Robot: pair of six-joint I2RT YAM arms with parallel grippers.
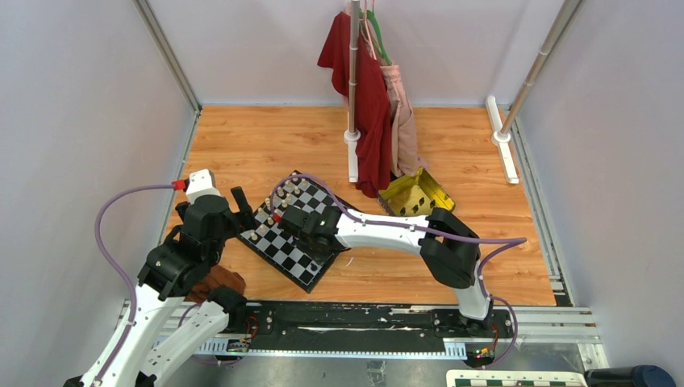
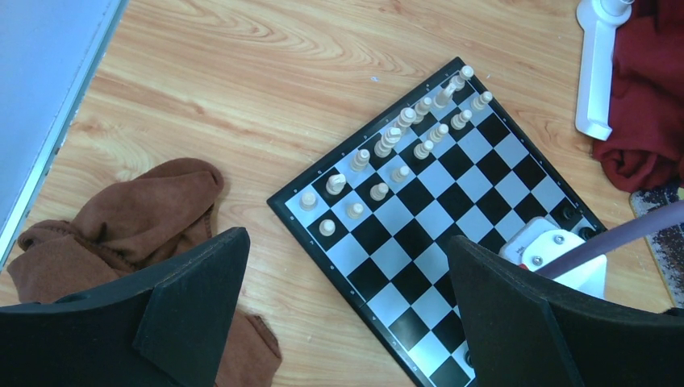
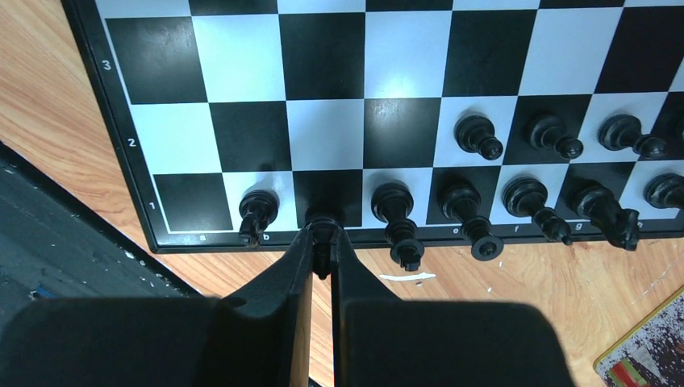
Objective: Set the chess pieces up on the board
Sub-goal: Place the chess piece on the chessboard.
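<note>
Right jaws: closed tight on a black piece [image 3: 323, 224] over a back-row square at the 6 o'clock edge of the board [image 3: 242, 56], as my wrist view shows it.
Left jaws: wide open, empty, off the board's 9 o'clock side.
Crowding: a neighbour [image 3: 256, 211] close at 9 o'clock, a second neighbour [image 3: 394, 205] at 3 o'clock.
Risk: if I release crooked or drift sideways, I topple the piece or knock either one.

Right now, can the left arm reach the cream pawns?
Probably yes: the left gripper hangs open beside the cream pawns, nothing between; the right gripper pinches a black piece at the board's opposite edge.
</note>
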